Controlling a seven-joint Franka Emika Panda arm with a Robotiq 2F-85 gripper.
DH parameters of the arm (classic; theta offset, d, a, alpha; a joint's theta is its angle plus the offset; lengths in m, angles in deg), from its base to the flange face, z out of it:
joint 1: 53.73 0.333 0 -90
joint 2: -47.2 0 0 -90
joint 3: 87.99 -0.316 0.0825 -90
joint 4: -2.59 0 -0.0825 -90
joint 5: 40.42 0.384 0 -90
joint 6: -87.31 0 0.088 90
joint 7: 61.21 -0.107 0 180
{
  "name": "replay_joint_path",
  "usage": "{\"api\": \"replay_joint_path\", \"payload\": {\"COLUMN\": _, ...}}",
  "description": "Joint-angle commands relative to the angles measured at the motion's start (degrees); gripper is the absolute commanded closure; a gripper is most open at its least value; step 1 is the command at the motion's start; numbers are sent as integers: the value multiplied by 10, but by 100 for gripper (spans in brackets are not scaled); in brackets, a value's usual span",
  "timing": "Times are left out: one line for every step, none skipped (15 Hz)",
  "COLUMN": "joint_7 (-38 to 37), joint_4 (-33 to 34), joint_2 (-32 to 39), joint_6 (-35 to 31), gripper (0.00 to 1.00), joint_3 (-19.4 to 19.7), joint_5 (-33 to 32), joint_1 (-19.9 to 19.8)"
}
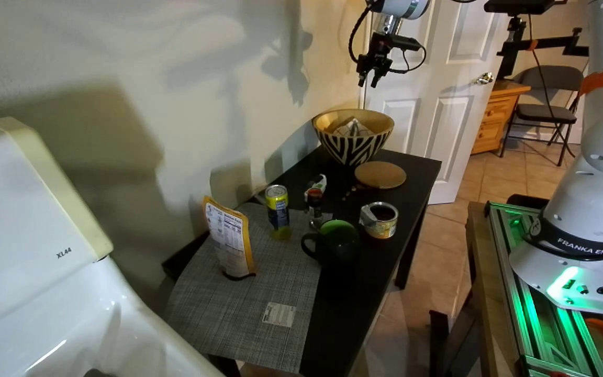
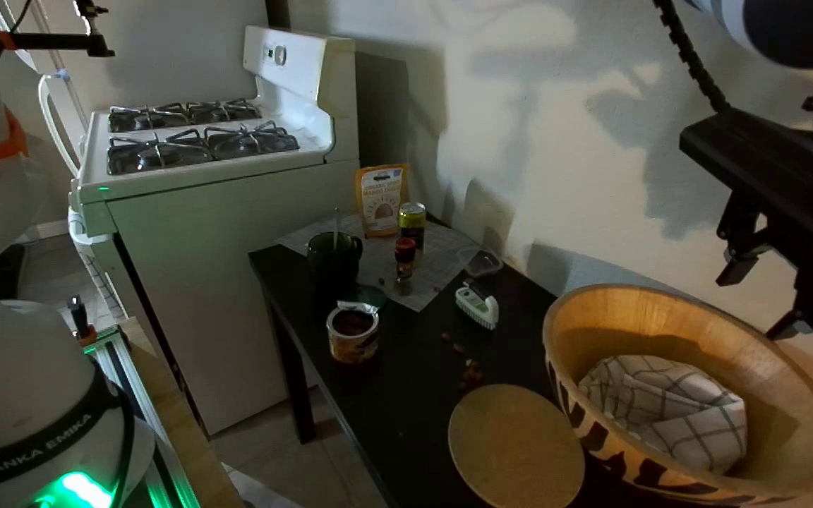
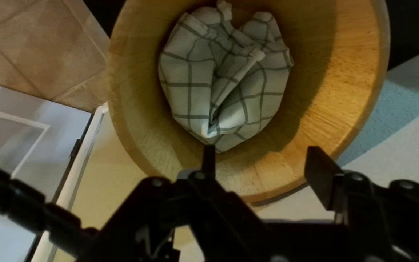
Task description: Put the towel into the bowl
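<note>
The towel is white with a dark grid. It lies bunched inside the bowl in the wrist view [image 3: 191,91] and in both exterior views [image 1: 353,127] [image 2: 696,416]. The wooden bowl [image 1: 354,149] has dark zebra-like stripes outside and stands upright at the table's far end. Its inner wall also shows in an exterior view [image 2: 611,317] and in the wrist view [image 3: 355,65]. My gripper [image 1: 367,84] hangs above the bowl, apart from the towel. Its fingers are spread with nothing between them in the wrist view [image 3: 262,149].
A round brown board [image 1: 380,175] lies beside the bowl on the black table. An opened can [image 1: 379,220], a dark mug [image 1: 335,248], a tall can [image 1: 277,207], a pouch [image 1: 228,238] and a brush [image 2: 477,305] stand or lie farther along. A wall rises behind the bowl.
</note>
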Motion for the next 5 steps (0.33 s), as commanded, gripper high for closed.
{"api": "replay_joint_path", "payload": {"joint_7": 24, "joint_4": -130, "joint_2": -130, "joint_6": -32, "gripper": 3, "joint_3": 4, "joint_5": -69, "joint_1": 6}}
{"api": "replay_joint_path", "payload": {"joint_7": 52, "joint_4": -155, "joint_2": -156, "joint_6": -24, "gripper": 0, "joint_3": 4, "joint_5": -88, "joint_1": 7}}
{"api": "replay_joint_path", "payload": {"joint_7": 63, "joint_4": -179, "joint_2": -185, "joint_6": -30, "gripper": 0, "joint_3": 7, "joint_5": -111, "joint_1": 12}}
{"api": "replay_joint_path", "payload": {"joint_7": 38, "joint_4": -92, "joint_2": -109, "joint_6": -8, "gripper": 6, "joint_3": 5, "joint_5": -75, "joint_1": 1}}
{"api": "replay_joint_path", "payload": {"joint_7": 48, "joint_4": -115, "joint_2": -134, "joint_6": -7, "gripper": 0, "joint_3": 9, "joint_5": -87, "joint_1": 5}}
